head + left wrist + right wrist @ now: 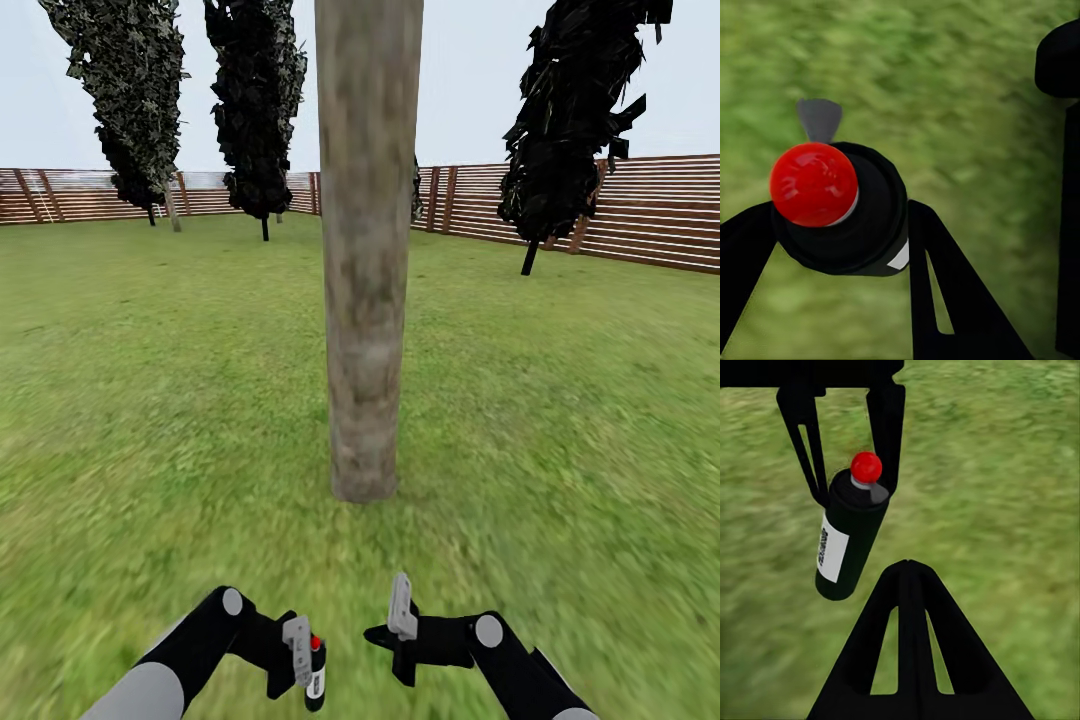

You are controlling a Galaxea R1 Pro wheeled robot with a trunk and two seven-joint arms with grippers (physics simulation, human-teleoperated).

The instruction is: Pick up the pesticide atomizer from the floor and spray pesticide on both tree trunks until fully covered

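While the lawn point(120, 400) lies open on both sides, the fence point(80, 195) edges it far back left. Left gripper point(300, 665) is clamped on the pesticide atomizer point(314, 668), a black can with red cap point(814, 184), held low over grass. Tree trunk point(367, 250) stands dead ahead, just beyond both arms, apart from them. Right gripper point(400, 625) has fingers pressed together, holding nothing. Dark conifers point(570, 130) and fence sit well back right; open grass between.

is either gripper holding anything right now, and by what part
The left gripper holds the pesticide atomizer by the upper part of its black body, just below the red cap. The right gripper is shut on nothing.
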